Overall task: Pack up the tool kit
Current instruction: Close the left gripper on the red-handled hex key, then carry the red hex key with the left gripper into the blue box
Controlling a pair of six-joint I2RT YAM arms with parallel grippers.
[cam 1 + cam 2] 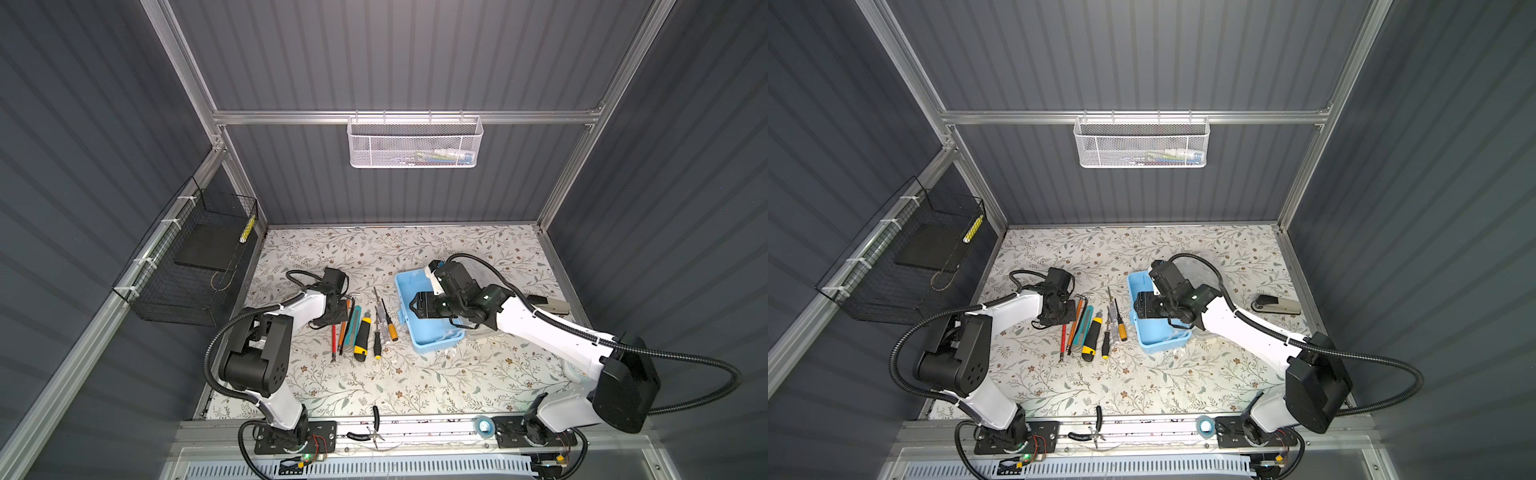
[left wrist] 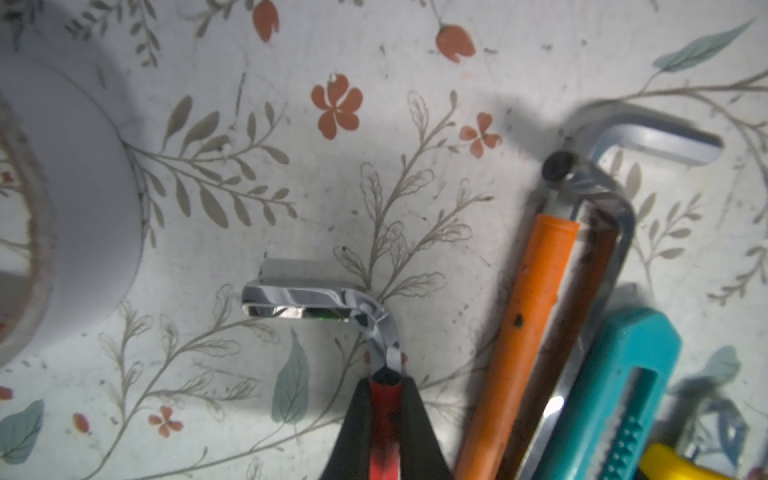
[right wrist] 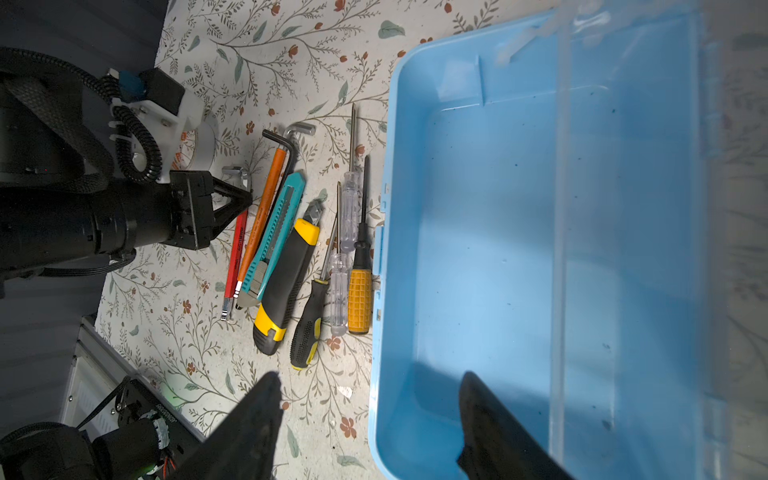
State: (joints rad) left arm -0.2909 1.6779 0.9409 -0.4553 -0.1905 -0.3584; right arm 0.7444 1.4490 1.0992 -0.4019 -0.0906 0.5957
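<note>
Hex key (image 2: pixel 309 300): glossy chromed metal, red sleeve. Case (image 3: pixel 498 249): smooth light-blue plastic. Surface (image 2: pixel 415 66): matt, scuffed floral covering.

White arms (image 1: pixel 305 301), black joints (image 1: pixel 257 357), ribbed black cables (image 1: pixel 681 356)

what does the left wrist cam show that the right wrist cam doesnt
Only left wrist: the grip up close, left gripper, jaws shut on the red-sleeved hex key near its bend. Only right wrist: the light-blue case, nothing visible inside, the screwdrivers beside it, and the right gripper, jaws open. Both: the orange-sleeved hex key, teal knife and yellow-black knife.
</note>
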